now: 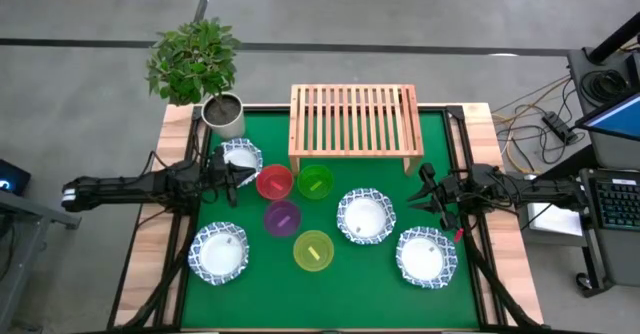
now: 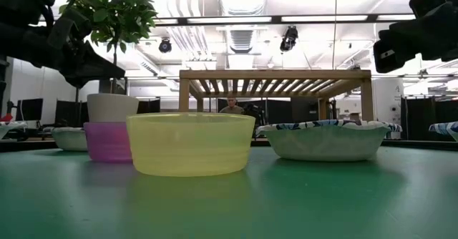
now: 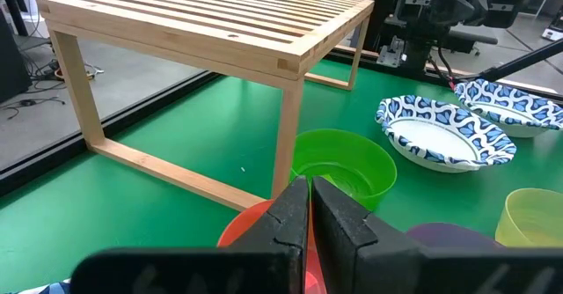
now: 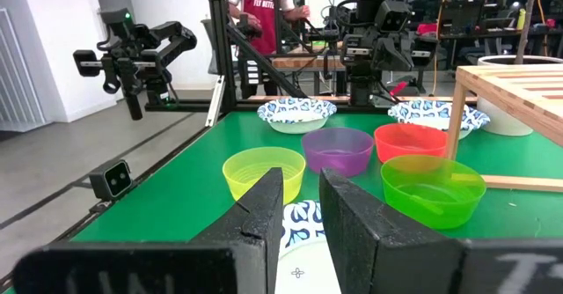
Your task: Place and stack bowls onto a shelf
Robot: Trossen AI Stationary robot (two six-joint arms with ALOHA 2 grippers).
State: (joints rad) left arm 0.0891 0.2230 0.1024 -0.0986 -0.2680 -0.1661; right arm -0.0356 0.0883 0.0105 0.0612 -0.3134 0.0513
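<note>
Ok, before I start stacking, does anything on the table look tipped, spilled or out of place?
Nothing stands out. All eight bowls sit upright and apart on the green mat, none yet on the shelf, whose slatted top is bare. The left gripper hangs by the red bowl, and the right gripper hangs near the shelf's leg.

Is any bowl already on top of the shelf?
No. In the high view the shelf has bare slats; all bowls sit on the green mat.
</note>
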